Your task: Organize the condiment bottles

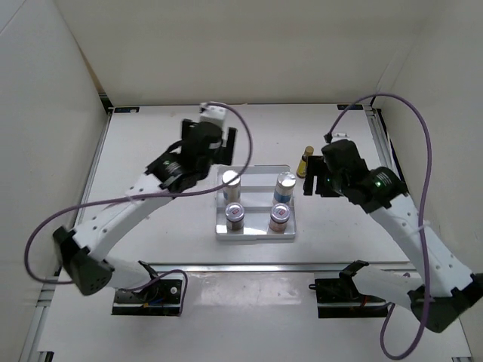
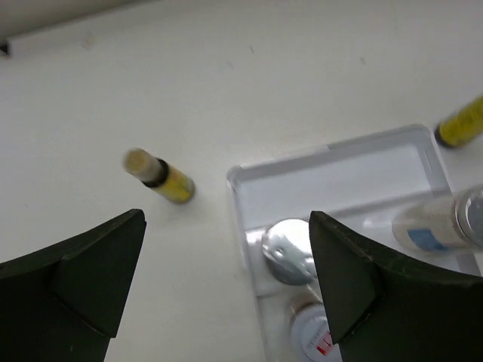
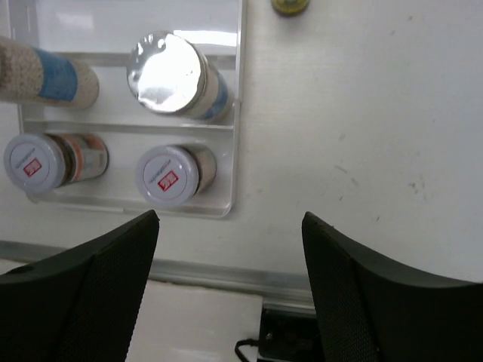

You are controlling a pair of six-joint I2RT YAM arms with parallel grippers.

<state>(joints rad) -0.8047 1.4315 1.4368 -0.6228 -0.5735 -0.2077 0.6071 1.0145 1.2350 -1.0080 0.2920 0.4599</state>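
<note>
Both sets of my jaws hang spread and empty over the worktop (image 1: 136, 139). My left jaws hover above the far left corner of the tray (image 1: 255, 237). My right jaws hover just right of the tray, beside its near rows.

Four bottles stand upright in the tray. The left cylinder (image 1: 231, 180) and right cylinder (image 1: 284, 184) are on the middle step, and the left jar (image 1: 235, 215) and right jar (image 1: 279, 217) are on the near step. The far step (image 2: 332, 181) shows bare white.

The left yellow bottle (image 2: 162, 178) stands on bare worktop off the tray's far left corner, apart from its rim. In the top view my left arm (image 1: 143, 197) hides it. The right yellow bottle (image 1: 306, 160) stands just off the far right corner, close on the far side of my right jaws. White walls (image 1: 45, 113) close the worktop on the left, far and right. Bare worktop runs between them and the tray.
</note>
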